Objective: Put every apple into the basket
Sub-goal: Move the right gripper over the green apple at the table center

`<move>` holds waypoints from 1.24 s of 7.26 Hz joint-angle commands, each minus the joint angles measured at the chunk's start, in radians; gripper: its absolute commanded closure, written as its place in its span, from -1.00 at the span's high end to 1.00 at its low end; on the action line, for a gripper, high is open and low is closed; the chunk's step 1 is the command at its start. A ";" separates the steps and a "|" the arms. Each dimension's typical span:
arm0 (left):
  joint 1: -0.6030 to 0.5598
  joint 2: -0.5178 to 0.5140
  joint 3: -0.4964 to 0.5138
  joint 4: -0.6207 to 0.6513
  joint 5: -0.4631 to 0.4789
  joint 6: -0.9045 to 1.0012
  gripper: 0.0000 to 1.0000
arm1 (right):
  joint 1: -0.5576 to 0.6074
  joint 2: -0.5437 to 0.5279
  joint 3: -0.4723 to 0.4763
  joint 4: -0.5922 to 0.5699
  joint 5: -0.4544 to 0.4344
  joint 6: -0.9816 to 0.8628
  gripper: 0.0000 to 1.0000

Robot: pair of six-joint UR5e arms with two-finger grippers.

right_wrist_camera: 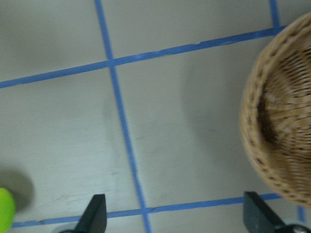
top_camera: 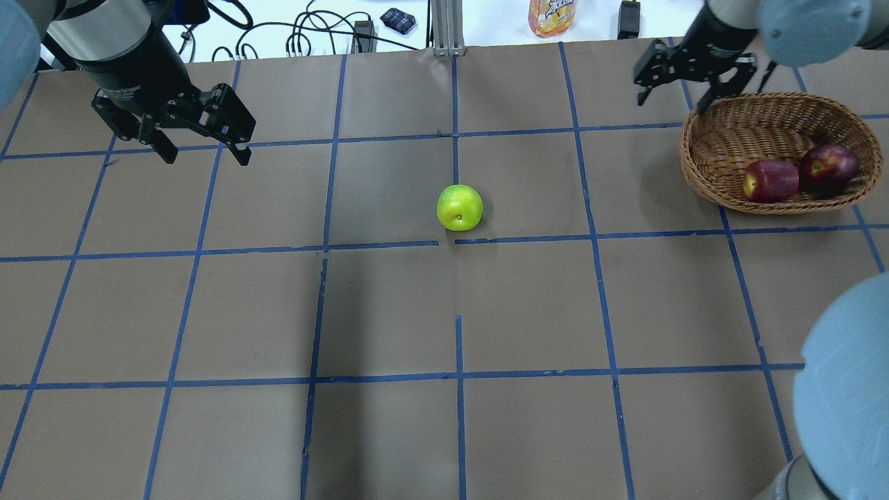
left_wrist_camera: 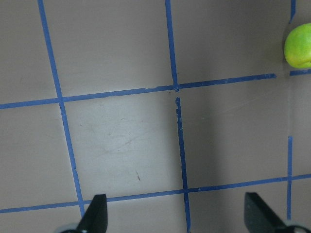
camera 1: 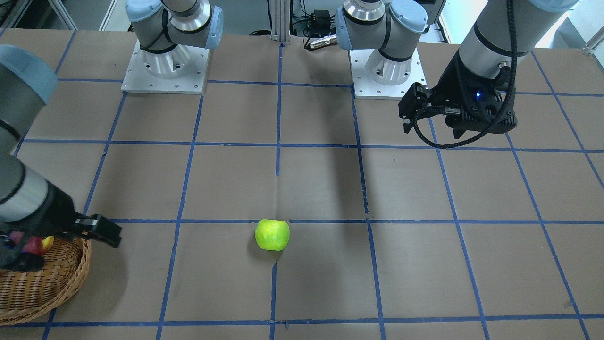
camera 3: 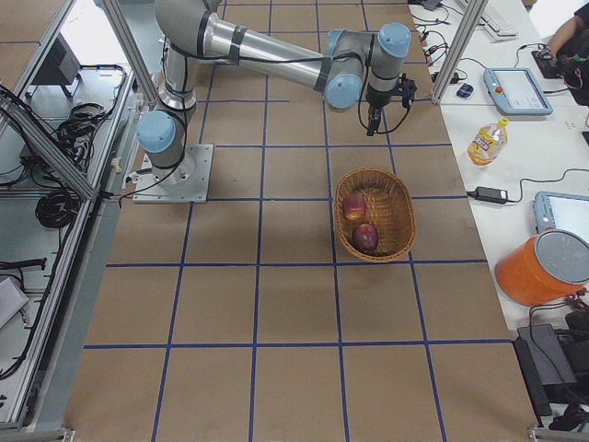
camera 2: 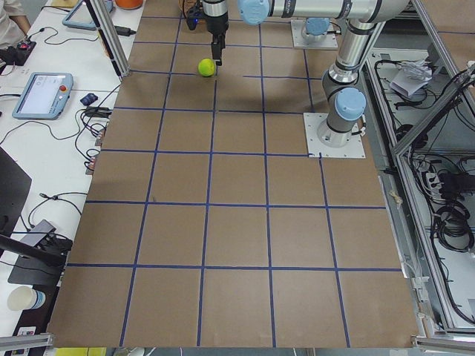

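The lime green apple (top_camera: 459,207) lies alone near the table's middle; it also shows in the front view (camera 1: 272,234) and at the top right of the left wrist view (left_wrist_camera: 299,46). The wicker basket (top_camera: 715,142) stands at the far right and holds a red apple with a yellow patch (top_camera: 771,180) and a dark maroon apple (top_camera: 828,167). My left gripper (top_camera: 206,154) is open and empty, held above the table far left of the green apple. My right gripper (top_camera: 670,103) is open and empty, just off the basket's far left rim.
The table is brown with a blue tape grid. The two arm bases (camera 1: 165,61) (camera 1: 387,66) stand at the robot's edge. An orange drink bottle (top_camera: 552,15) and cables lie beyond the far edge. In the right wrist view the basket rim (right_wrist_camera: 277,121) is at the right.
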 commanded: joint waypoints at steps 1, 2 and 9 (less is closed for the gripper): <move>-0.021 -0.006 -0.004 0.036 -0.008 -0.012 1.00 | 0.196 0.063 0.001 -0.101 0.001 0.316 1.00; -0.030 -0.006 -0.008 0.036 0.000 -0.012 1.00 | 0.238 0.125 0.001 -0.174 0.006 0.369 1.00; -0.032 0.004 -0.014 0.036 -0.006 -0.013 1.00 | 0.399 0.215 0.039 -0.191 0.041 0.529 1.00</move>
